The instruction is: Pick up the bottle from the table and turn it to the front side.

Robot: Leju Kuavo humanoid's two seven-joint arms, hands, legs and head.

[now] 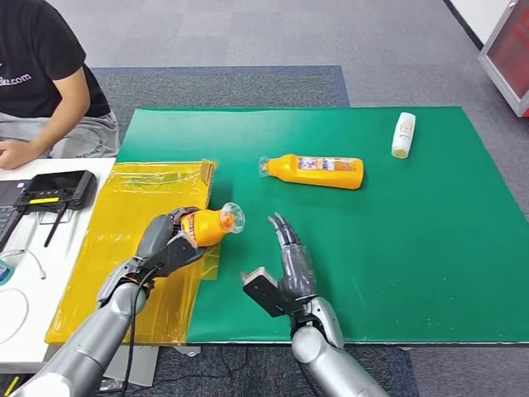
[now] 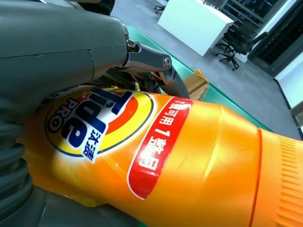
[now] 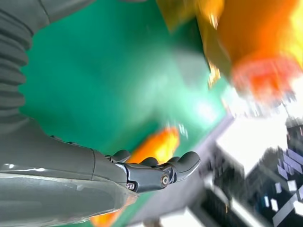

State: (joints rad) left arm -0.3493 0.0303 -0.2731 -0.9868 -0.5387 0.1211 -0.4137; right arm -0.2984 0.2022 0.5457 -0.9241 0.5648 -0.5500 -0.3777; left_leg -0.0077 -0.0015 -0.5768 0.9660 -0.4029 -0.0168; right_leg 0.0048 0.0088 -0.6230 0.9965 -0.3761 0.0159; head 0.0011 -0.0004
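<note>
The left hand (image 1: pixel 164 246) grips an orange Tide detergent bottle (image 1: pixel 212 226) above the yellow sheet (image 1: pixel 118 240) on the counter (image 1: pixel 436 231), clear cap rightward. The right hand (image 1: pixel 288 269) hovers, fingers (image 1: pixel 282 228) spread, holding nothing.

Bare green mat (image 1: pixel 436 248) ahead of my right hand (image 1: pixel 288 269); second orange bottle (image 1: pixel 315 171) lies across far path, small white bottle (image 1: pixel 403 135) far right.

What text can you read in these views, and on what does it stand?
"Tide PRO" with Chinese characters: round logo on the held bottle, in the left hand.
White Chinese characters with "1": its red label.
Labels on the lying bottle and white bottle: too small.
Person's shirt: cut off.
</note>
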